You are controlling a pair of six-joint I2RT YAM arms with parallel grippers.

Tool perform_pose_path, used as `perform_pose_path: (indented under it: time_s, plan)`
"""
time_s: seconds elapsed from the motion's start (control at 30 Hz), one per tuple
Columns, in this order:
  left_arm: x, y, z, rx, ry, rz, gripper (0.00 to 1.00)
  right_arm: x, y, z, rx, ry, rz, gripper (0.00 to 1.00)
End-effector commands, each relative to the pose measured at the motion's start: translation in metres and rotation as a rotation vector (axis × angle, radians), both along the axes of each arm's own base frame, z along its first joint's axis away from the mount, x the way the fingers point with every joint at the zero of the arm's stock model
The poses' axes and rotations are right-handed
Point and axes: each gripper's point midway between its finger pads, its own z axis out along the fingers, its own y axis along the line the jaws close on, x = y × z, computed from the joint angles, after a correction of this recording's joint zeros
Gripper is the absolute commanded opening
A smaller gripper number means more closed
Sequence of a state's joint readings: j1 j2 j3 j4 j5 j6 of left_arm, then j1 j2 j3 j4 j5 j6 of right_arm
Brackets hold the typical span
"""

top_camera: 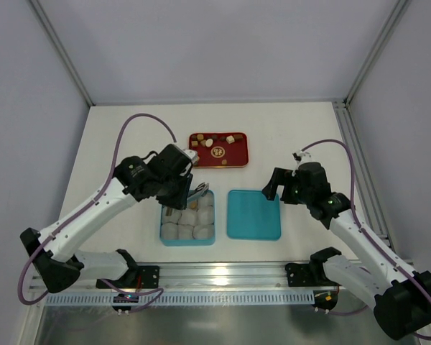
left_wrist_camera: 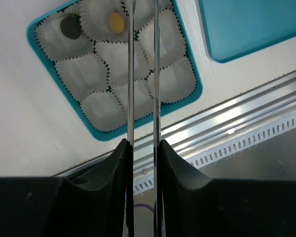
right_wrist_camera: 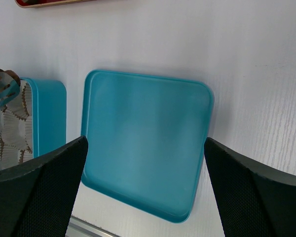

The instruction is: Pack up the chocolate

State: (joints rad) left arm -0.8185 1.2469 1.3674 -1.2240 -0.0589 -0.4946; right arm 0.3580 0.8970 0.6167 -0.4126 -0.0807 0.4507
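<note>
Running off the 12 o'clock edge of the left wrist view, left end effector (top_camera: pixel 198 192) tips are cut off. Thin fingers (left_wrist_camera: pixel 130 98) stand narrowly apart over paper cups (left_wrist_camera: pixel 84 74) in teal box (top_camera: pixel 188 243); pinching a bit of chocolate. Two more bits of chocolate (left_wrist_camera: pixel 117 21) sit in cups, the rest on red tray (top_camera: pixel 237 157), 12 o'clock of box. Right end effector (right_wrist_camera: pixel 145 143) spread wide, empty, above teal lid (right_wrist_camera: pixel 148 98) on surface (right_wrist_camera: pixel 256 49).
</note>
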Motion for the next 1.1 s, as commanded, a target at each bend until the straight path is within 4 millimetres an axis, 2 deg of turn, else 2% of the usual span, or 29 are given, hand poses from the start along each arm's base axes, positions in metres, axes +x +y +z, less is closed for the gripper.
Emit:
perform_pose_path:
  time_s: [0.0, 0.33, 0.63, 1.07]
  plan:
    - [-0.008, -0.007, 0.002, -0.035, 0.0, -0.019, 0.18, 0.005, 0.0, 0.007, 0.007, -0.03, -0.017, 1.0]
    - [-0.018, -0.008, -0.012, -0.013, 0.021, -0.026, 0.18, 0.002, -0.002, 0.005, 0.005, -0.026, -0.023, 1.0]
    - [-0.024, -0.002, 0.0, -0.04, -0.006, -0.005, 0.19, 0.002, -0.001, 0.005, 0.011, -0.025, -0.023, 1.0]
    - [-0.025, -0.006, -0.015, -0.023, 0.024, -0.016, 0.19, 0.001, -0.001, 0.004, 0.011, -0.024, -0.021, 1.0]
